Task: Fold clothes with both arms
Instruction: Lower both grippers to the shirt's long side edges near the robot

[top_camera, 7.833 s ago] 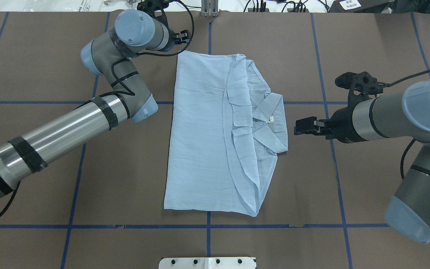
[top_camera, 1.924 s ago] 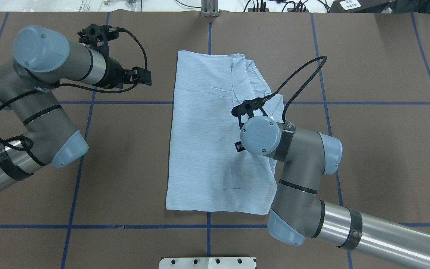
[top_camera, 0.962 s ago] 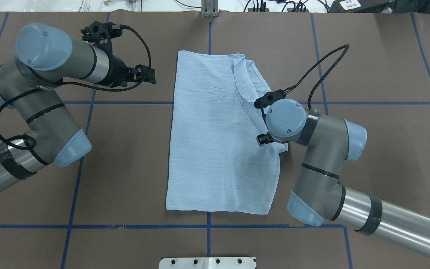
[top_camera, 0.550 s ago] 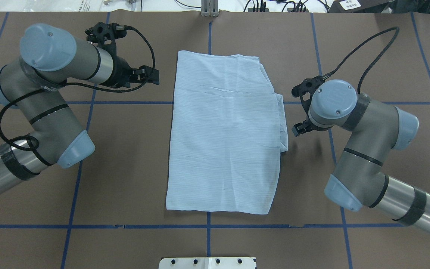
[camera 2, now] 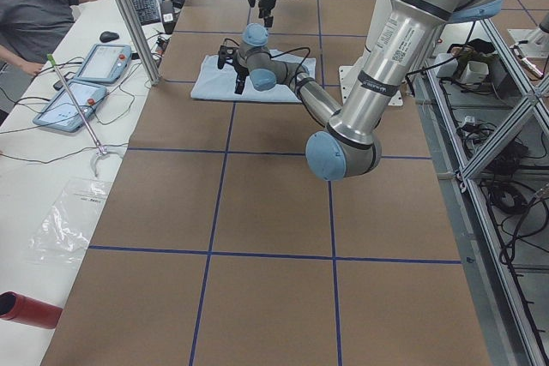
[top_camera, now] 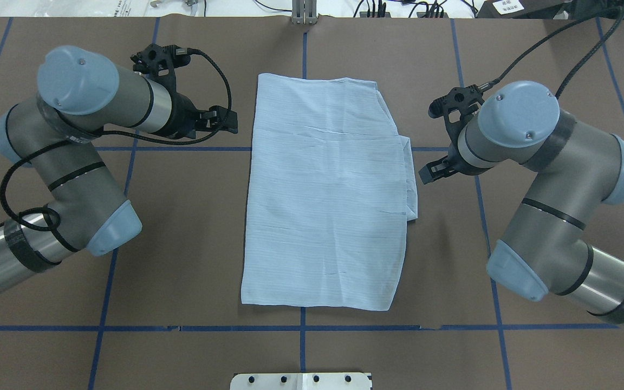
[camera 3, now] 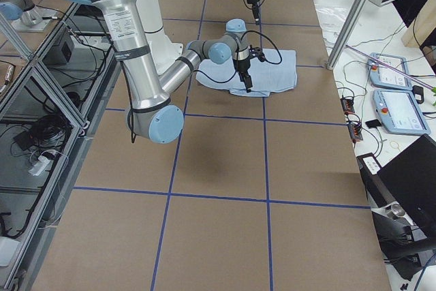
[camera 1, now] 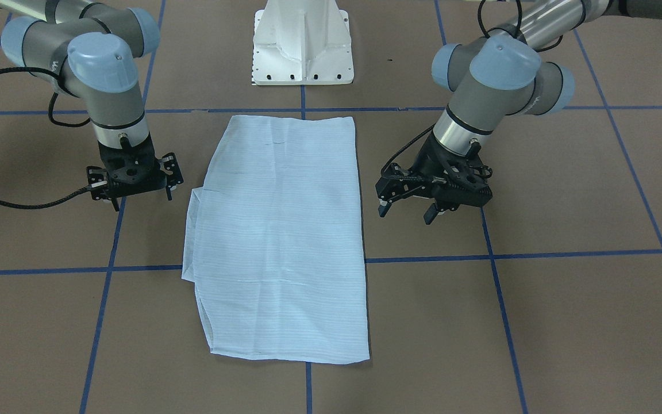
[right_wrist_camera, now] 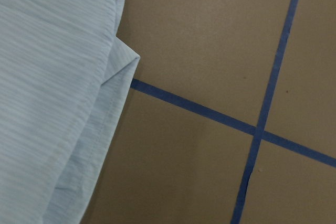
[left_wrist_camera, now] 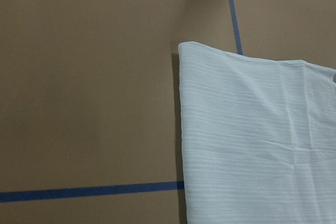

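Note:
The pale-blue shirt (top_camera: 323, 195) lies folded into a flat rectangle at the table's middle, also seen in the front view as the shirt (camera 1: 282, 236). A small fold of cloth sticks out on its right side (top_camera: 410, 179). My left gripper (top_camera: 226, 119) hovers open just off the shirt's far left edge, holding nothing; it appears on the right in the front view. My right gripper (top_camera: 432, 169) stands open beside the right edge, empty, shown on the left from the front. The wrist views show the shirt's corner (left_wrist_camera: 252, 140) and edge (right_wrist_camera: 52, 103).
Blue tape lines (top_camera: 301, 327) grid the brown table. The white pedestal base (camera 1: 302, 46) stands at the robot's side. In the left side view a person (camera 2: 34, 15) sits by two tablets (camera 2: 86, 83), and a red cylinder (camera 2: 26, 310) lies at the table's near corner.
My right gripper drew the shirt's flap over the collar to the right, let go and moved off the cloth. The left gripper moved away from the shirt's left edge.

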You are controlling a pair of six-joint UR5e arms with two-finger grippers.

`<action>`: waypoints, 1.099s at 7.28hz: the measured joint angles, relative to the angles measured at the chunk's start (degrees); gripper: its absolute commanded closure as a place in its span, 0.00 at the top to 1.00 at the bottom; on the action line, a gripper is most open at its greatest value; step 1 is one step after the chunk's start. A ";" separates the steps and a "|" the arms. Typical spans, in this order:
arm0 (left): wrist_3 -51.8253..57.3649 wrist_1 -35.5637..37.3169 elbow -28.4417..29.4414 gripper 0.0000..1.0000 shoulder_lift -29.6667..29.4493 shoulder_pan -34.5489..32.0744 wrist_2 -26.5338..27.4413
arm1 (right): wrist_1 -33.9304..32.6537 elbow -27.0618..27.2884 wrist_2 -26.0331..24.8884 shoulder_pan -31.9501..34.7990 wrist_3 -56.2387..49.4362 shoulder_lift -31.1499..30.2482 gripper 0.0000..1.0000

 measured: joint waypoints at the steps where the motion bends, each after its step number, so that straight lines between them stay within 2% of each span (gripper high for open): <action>1: -4.76 0.28 -1.68 1.00 0.71 2.63 0.15 | -0.10 2.47 2.37 -0.04 3.68 -0.72 1.00; 3: -13.98 3.98 -7.75 1.00 3.14 8.83 1.32 | -0.05 5.84 3.82 -1.79 11.44 -1.62 1.00; 4: -17.82 6.87 -10.32 1.00 3.70 12.81 3.52 | 0.07 6.92 3.74 -3.25 14.67 -1.76 1.00; 6: -23.17 9.29 -11.55 0.99 4.09 20.71 8.51 | 0.27 8.16 3.15 -5.58 17.92 -1.81 1.00; 8: -25.17 11.54 -11.20 0.96 3.99 24.71 10.34 | 0.39 8.45 1.35 -8.05 20.05 -1.77 1.00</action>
